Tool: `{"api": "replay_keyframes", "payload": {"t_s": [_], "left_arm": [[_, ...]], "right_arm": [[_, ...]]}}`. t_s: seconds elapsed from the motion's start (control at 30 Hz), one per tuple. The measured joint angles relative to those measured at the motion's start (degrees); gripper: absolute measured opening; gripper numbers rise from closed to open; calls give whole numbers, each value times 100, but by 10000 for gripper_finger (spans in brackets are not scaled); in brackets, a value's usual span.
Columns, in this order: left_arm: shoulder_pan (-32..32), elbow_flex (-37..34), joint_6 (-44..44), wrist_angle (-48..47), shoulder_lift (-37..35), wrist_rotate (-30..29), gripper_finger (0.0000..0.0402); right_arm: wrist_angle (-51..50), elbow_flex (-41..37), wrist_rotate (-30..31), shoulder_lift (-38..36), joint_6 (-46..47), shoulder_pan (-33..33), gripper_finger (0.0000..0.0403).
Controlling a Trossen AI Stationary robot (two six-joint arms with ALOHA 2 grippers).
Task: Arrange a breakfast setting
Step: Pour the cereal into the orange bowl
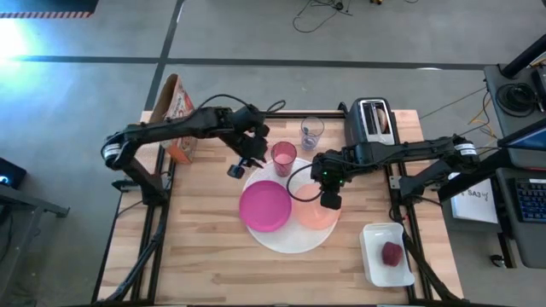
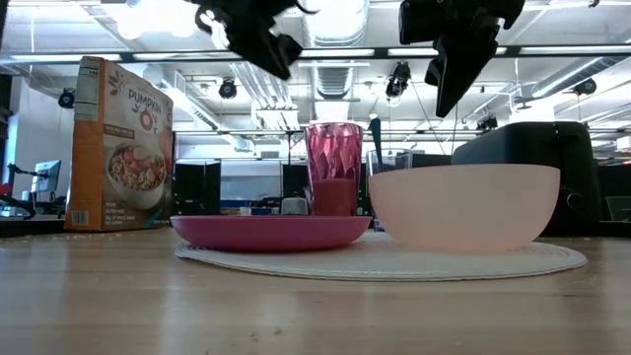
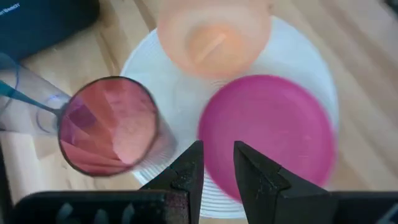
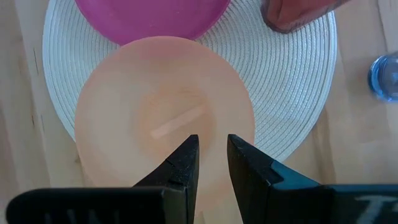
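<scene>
A large white round plate (image 1: 290, 243) lies mid-table. On it rest a magenta plate (image 1: 265, 205) at the left and a peach-orange bowl (image 1: 312, 215) at the right. A pink translucent cup (image 1: 283, 158) stands at the white plate's far edge. A dark red fruit (image 1: 392, 252) lies in a white tray (image 1: 374, 234) near the right front. I see no bagel. My left gripper (image 1: 243, 167) is slightly open and empty in the air beside the pink cup, above the white plate's far left rim. My right gripper (image 1: 330, 201) is slightly open and empty above the bowl (image 4: 165, 124).
A cereal box (image 1: 177, 119) stands at the far left. A clear cup (image 1: 312, 132) and a dark toaster (image 1: 373, 119) stand at the far edge. Bare wood shows along the table's near left part (image 1: 196, 264).
</scene>
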Motion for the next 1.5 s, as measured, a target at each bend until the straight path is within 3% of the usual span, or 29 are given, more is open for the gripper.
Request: {"api": "replay_keyframes", "payload": {"t_s": [0.4,0.57,1.03,1.5], "left_arm": [[-196,-77,-1221,-1352,-1087,120,71],[-215,-510,-1742,-1345,-1642,120,71],[-516,-2770,-3125,503,-3224,115,71],[-561,-4520,-3794,2563,-3811,112,71]], "right_arm": [[54,-94,-10,-467,-781,-79,73],[348,-457,-4,-851,-777,-228,73],[2138,-2329,-12,-2435,-253,-350,73],[4720,-4468,-15,-3918,54,-337,73]]}}
